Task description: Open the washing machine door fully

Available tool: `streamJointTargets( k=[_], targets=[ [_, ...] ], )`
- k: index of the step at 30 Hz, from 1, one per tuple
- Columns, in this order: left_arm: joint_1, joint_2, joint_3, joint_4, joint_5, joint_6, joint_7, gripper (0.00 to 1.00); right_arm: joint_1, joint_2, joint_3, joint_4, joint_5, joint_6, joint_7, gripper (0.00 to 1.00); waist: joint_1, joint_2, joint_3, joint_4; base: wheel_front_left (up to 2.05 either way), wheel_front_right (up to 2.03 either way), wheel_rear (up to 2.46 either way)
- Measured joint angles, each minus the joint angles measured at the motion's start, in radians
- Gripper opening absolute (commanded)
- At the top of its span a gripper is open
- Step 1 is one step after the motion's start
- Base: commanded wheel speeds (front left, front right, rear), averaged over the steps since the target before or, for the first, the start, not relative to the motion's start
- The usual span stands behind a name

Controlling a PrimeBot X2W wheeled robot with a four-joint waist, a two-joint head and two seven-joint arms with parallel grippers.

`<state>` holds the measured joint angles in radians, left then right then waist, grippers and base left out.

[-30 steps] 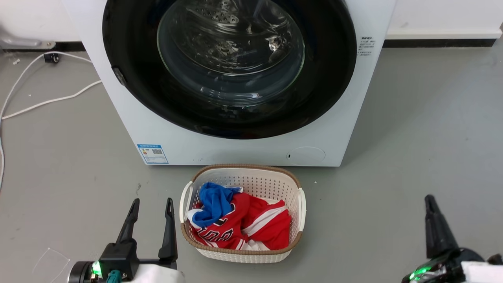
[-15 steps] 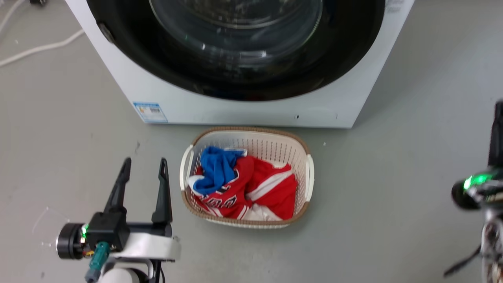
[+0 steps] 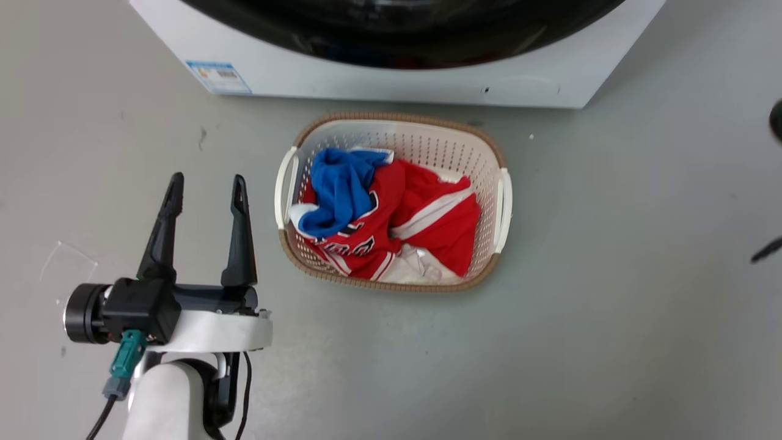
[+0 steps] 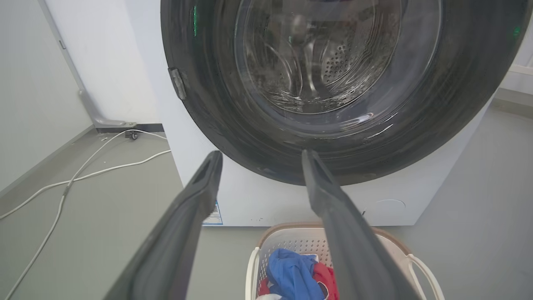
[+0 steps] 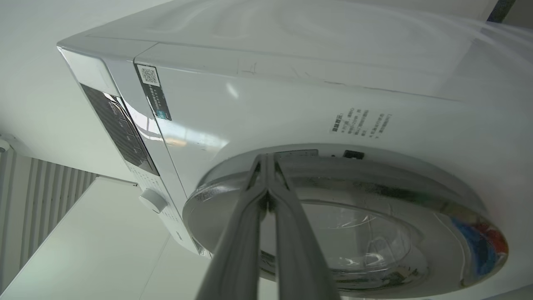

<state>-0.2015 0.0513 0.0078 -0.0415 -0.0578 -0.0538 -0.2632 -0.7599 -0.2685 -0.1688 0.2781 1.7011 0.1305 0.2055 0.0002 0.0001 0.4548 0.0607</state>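
Your washing machine (image 4: 258, 204) stands on the floor with the washing machine door (image 4: 266, 141) shut flush against its front, so the opening has not begun; I judge this the approach step. The laundry basket (image 3: 391, 118) sits just before the machine. Your left claw (image 3: 206, 180) hovers spread and empty beside the basket. Your right claw (image 5: 266, 160) has its fingers pressed together, tips at the door's rim; contact I cannot tell. Next you likely need to hook that edge and pull outward along the door's arc.
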Motion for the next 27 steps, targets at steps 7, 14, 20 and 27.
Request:
streamJointTargets(
  k=[7, 14, 20, 27],
  targets=[
    [-0.03, 0.0, 0.002, -0.007, -0.007, -0.008, 0.0, 1.0, -0.185, -0.043, 0.047, 0.109, -0.012, 0.0, 0.042, 0.0, 0.0, 0.0, 0.072, 0.012, 0.0, 0.0, 0.0],
    [-0.05, 0.0, 0.005, -0.016, -0.01, -0.008, 0.0, 1.0, -0.336, -0.074, 0.151, 0.204, -0.081, 0.0, 0.098, 0.0, -0.0001, 0.0, 0.121, 0.023, 0.0, 0.0, 0.0],
    [-0.059, 0.0, 0.001, -0.016, -0.017, -0.01, 0.0, 1.0, -0.432, -0.088, 0.213, 0.274, -0.135, 0.0, 0.134, 0.0, -0.0001, 0.0, 0.152, 0.032, 0.0, 0.0, 0.0],
    [-0.07, 0.0, -0.001, -0.016, -0.025, -0.01, 0.0, 1.0, -0.5, -0.102, 0.264, 0.335, -0.181, 0.0, 0.188, 0.0, -0.0001, 0.0, 0.171, 0.042, 0.0, 0.0, 0.0]
  ],
)
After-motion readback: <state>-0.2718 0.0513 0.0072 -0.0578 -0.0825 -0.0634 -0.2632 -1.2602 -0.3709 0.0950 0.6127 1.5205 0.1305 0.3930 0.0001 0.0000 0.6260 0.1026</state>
